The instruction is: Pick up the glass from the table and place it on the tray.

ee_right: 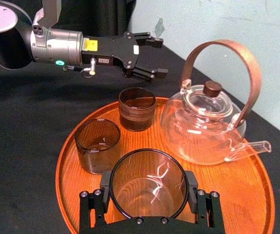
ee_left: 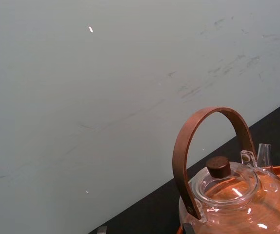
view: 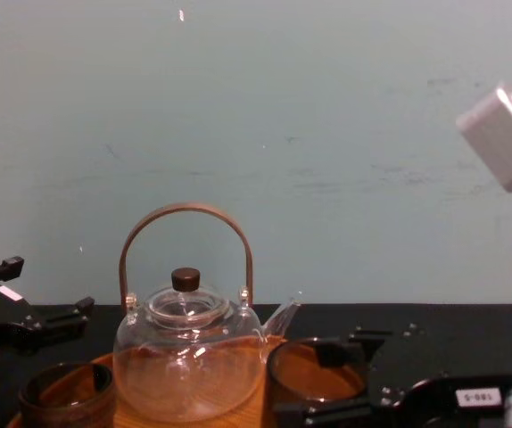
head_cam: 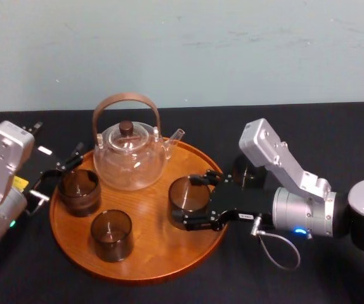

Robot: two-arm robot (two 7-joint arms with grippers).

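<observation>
The round wooden tray (head_cam: 150,256) lies on the black table (head_cam: 309,126). On its right part stands a dark smoky glass (head_cam: 187,195), with my right gripper (head_cam: 192,201) reaching in from the right and shut on it. In the right wrist view the glass (ee_right: 149,175) sits between the black fingers (ee_right: 194,187), just above or on the wood of the tray (ee_right: 257,195). In the chest view the glass (view: 314,374) is at lower right. My left gripper (head_cam: 58,174) hovers open at the tray's left rim, holding nothing; the right wrist view shows the left gripper (ee_right: 147,56) beyond the tray.
A clear glass teapot (head_cam: 131,155) with an arched brown handle stands at the back of the tray. Two more dark glasses rest on the tray's left half, one (head_cam: 79,190) near the left gripper and one (head_cam: 111,234) toward the front. A wall rises behind the table.
</observation>
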